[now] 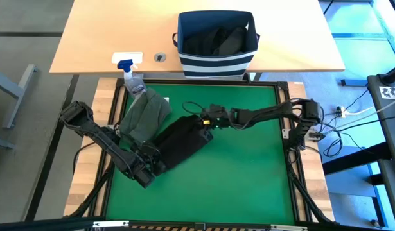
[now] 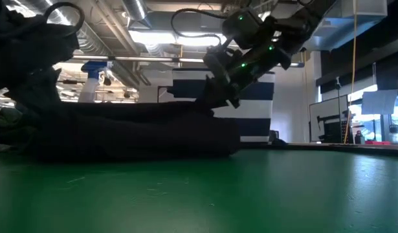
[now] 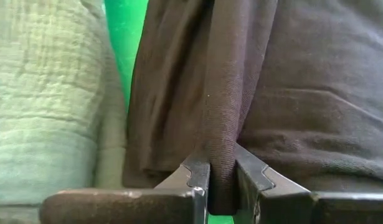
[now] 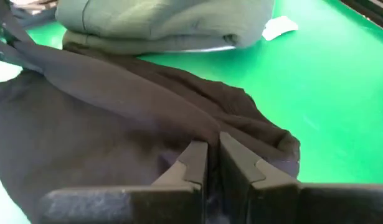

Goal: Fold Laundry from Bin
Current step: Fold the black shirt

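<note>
Your left gripper (image 1: 148, 168) sits at the near-left end of the black garment (image 1: 182, 142), and in its wrist view its two fingers (image 3: 197, 180) are clenched on a ridge of that dark cloth, which rises straight up between them. Just to the side of that pinch lies the olive green garment (image 1: 144, 117), folded, its edge touching the black one, with a strip of the green mat (image 1: 242, 173) showing between them in the wrist view. Your right gripper (image 1: 203, 126) is at the opposite, far-right end of the black garment; its fingers (image 4: 192, 163) stand nearly together with only a thin gap, pressed into the rumpled dark cloth, and you cannot tell whether any fabric is caught between them. Beyond that gripper, on the mat, a small white tag (image 4: 279, 26) lies beside the olive garment. Behind both grippers, past the mat's far edge, the striped bin (image 1: 216, 45) stands on the wooden table (image 1: 94, 38) with dark cloth still inside it. Farther from the right gripper, near the left arm's side, a spray bottle (image 1: 132, 78) stands at the mat's far-left corner.
</note>
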You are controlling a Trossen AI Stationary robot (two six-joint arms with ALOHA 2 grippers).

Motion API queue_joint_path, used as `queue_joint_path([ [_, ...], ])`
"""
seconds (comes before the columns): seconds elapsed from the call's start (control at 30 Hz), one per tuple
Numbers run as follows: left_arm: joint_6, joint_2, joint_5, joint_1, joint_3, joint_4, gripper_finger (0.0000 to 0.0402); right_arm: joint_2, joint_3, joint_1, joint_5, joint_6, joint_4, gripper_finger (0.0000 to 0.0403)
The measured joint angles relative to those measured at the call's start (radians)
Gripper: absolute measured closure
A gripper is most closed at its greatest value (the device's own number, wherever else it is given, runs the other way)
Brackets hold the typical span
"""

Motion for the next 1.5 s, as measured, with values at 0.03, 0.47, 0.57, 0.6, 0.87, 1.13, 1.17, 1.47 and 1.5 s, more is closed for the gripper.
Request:
queue_joint_path([
  [0.03,0.006,0.0,0.007,0.0,0.0,-0.008,0.0372,0.009,0.0,0.0,0.0,0.001,0.02,0.0373],
  [0.47,-0.033,-0.069,0.099,0.035,0.0,-0.122,0.0274,0.066,0.12,0.0,0.142,-0.004,-0.015,0.0235],
  [0.57,-0.027,-0.146,0.16,0.034,0.0,-0.157,0.0243,0.065,0.134,-0.007,0.197,-0.011,-0.081,0.0208],
  [0.6,-0.027,-0.178,0.178,0.034,0.0,-0.169,0.0235,0.065,0.138,-0.013,0.206,-0.012,-0.104,0.0203],
  [0.87,-0.042,-0.434,0.061,0.034,0.0,-0.065,0.021,0.005,0.209,-0.024,0.1,-0.08,-0.294,0.0196],
  [1.13,0.131,-0.34,-0.023,0.073,-0.074,0.205,0.0215,0.075,0.211,-0.016,-0.096,-0.074,-0.236,0.0196],
  [1.17,0.127,-0.314,-0.012,0.081,-0.093,0.224,0.0216,0.101,0.21,-0.016,-0.083,-0.074,-0.219,0.0196],
  [1.47,0.029,-0.154,0.044,0.126,-0.233,0.251,0.0216,0.271,0.209,-0.017,-0.005,-0.082,-0.116,0.0196],
  [1.5,0.025,-0.147,0.056,0.127,-0.238,0.257,0.0216,0.276,0.209,-0.017,0.005,-0.09,-0.112,0.0196],
])
